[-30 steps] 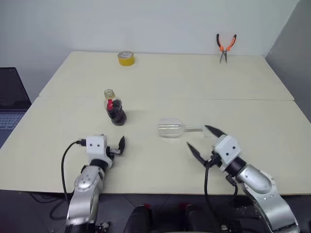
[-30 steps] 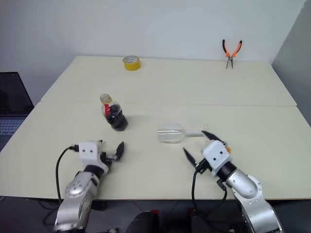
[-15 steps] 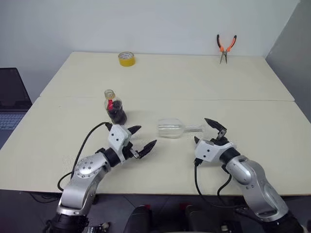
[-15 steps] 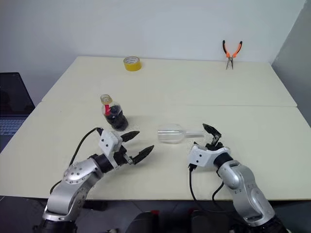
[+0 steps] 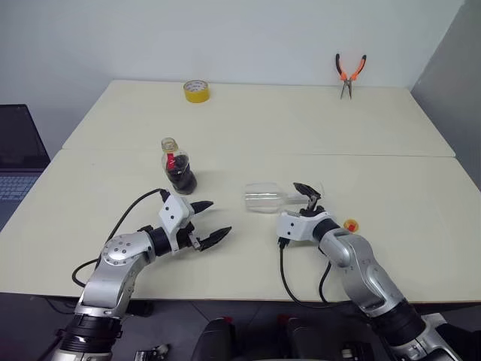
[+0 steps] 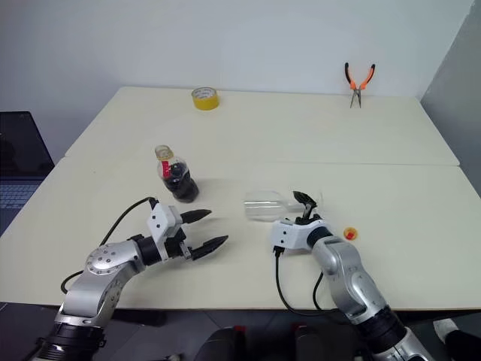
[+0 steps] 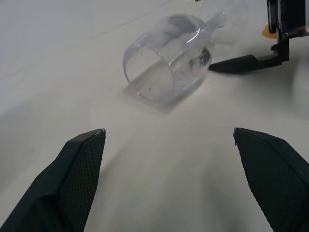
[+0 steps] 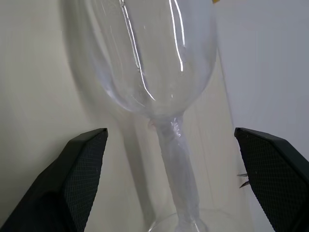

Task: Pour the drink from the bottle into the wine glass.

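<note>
On the table [image 5: 248,135] the wine glass [image 5: 264,198] lies on its side, so it must be stood up before pouring. The right gripper [image 5: 307,201], jaws apart, straddles its stem. The left gripper [image 5: 208,222], also wide apart, waits near the bottle [image 5: 177,166].

Bright, even overhead light – soft faint shadows, head views sharp, slight glare streaks on the wine glass [image 8: 145,63]

right hand [image 5: 304,197] nearer wine glass [image 5: 264,198] stem (lying), left hand [image 5: 208,222] swung inward
</note>
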{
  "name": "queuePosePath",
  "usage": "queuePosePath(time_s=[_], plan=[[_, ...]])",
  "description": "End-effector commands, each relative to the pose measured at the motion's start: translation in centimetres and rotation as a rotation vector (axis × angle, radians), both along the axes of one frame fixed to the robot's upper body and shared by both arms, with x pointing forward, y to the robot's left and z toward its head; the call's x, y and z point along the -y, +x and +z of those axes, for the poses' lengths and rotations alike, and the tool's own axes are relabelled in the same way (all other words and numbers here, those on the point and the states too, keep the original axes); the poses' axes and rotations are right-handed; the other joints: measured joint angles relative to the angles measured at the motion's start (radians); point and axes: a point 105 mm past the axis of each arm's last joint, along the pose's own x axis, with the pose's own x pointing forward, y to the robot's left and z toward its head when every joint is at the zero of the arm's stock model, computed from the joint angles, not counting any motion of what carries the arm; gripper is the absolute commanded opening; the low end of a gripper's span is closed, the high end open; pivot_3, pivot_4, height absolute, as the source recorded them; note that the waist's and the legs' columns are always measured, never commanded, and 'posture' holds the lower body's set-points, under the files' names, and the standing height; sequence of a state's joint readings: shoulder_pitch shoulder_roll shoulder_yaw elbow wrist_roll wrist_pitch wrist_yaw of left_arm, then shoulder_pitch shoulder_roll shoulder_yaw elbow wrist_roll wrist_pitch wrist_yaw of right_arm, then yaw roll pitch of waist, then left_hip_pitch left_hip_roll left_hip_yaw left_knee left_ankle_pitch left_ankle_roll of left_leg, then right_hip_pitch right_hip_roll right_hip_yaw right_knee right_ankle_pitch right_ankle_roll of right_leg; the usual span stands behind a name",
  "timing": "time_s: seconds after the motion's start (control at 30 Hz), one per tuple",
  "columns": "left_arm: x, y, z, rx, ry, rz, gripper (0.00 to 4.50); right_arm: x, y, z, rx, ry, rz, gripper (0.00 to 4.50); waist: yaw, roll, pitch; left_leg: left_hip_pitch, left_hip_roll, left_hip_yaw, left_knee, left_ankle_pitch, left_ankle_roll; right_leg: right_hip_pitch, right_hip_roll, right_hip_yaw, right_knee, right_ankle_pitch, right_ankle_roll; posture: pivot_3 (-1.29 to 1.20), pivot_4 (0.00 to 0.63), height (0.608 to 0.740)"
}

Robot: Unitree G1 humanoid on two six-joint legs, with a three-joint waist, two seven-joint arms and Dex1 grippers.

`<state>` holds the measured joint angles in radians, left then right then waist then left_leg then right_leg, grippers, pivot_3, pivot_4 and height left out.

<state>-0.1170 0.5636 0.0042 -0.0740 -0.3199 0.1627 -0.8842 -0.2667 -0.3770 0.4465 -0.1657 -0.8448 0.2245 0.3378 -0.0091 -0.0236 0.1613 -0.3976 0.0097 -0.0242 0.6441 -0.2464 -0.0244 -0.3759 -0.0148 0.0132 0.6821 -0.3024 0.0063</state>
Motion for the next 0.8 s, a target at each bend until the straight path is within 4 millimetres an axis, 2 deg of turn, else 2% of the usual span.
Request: queuePosePath(time_s=[0.03,0.27,0.37,0.4,0.5,0.67,0.77,0.8], plan=[[0.2,0.6,0.8,0.062,-0.001,-0.006,4.50,0.3,1.4,0.6,0.030,0.007,-0.042,3.97,0.000,0.000,0.000,0.000,0.000,0.000,0.000,0.000,0.000,0.000,0.000,0.000,0.000,0.000,0.000,0.00,0.150,0.740],[0.6,1.0,0.8,0.076,-0.015,-0.006,4.50,0.8,2.6,-0.3,0.013,-0.028,-0.082,1.50,-0.002,0.000,0.000,0.000,0.000,0.000,0.000,0.000,0.000,-0.001,0.000,0.000,0.000,0.000,0.000,0.00,0.150,0.740],[0.8,1.2,1.1,0.086,-0.022,-0.005,4.50,0.8,2.9,0.5,0.038,0.002,-0.094,0.43,-0.003,0.000,0.000,0.000,0.000,0.000,0.000,0.000,0.000,0.000,0.000,0.000,0.001,0.000,0.000,0.00,0.150,0.740],[0.9,1.3,1.3,0.088,-0.028,-0.002,4.50,0.7,2.9,1.3,0.065,0.023,-0.095,0.26,-0.003,0.000,0.000,0.000,0.000,0.000,0.000,0.000,0.000,0.000,0.000,0.000,0.001,0.000,0.000,0.00,0.150,0.740],[1.1,1.2,1.5,0.078,-0.046,-0.002,4.50,0.2,2.6,3.8,0.151,0.079,-0.077,0.21,-0.005,0.000,0.000,-0.001,0.000,0.000,0.000,0.000,0.000,-0.001,0.000,0.000,0.001,0.000,0.000,0.00,0.150,0.740],[1.0,0.8,1.8,0.057,-0.079,0.013,4.50,-0.5,0.8,7.1,0.253,0.211,-0.012,0.21,-0.015,0.000,0.000,-0.003,0.000,0.000,0.000,0.000,0.000,-0.004,0.000,0.001,0.001,0.000,0.000,0.00,0.150,0.740],[0.9,0.7,1.9,0.054,-0.084,0.020,4.50,-0.9,0.0,7.5,0.238,0.306,0.027,0.21,-0.017,0.000,0.000,-0.003,0.000,0.000,0.000,0.000,0.000,-0.003,0.000,0.000,0.001,0.000,0.000,0.00,0.150,0.740],[1.0,0.4,2.0,0.039,-0.089,0.003,4.50,-1.6,-0.9,6.7,0.140,0.460,0.090,0.21,-0.017,0.000,0.000,-0.003,0.000,0.000,0.000,0.000,0.000,-0.003,0.000,0.000,0.001,0.000,0.000,0.00,0.150,0.740]])
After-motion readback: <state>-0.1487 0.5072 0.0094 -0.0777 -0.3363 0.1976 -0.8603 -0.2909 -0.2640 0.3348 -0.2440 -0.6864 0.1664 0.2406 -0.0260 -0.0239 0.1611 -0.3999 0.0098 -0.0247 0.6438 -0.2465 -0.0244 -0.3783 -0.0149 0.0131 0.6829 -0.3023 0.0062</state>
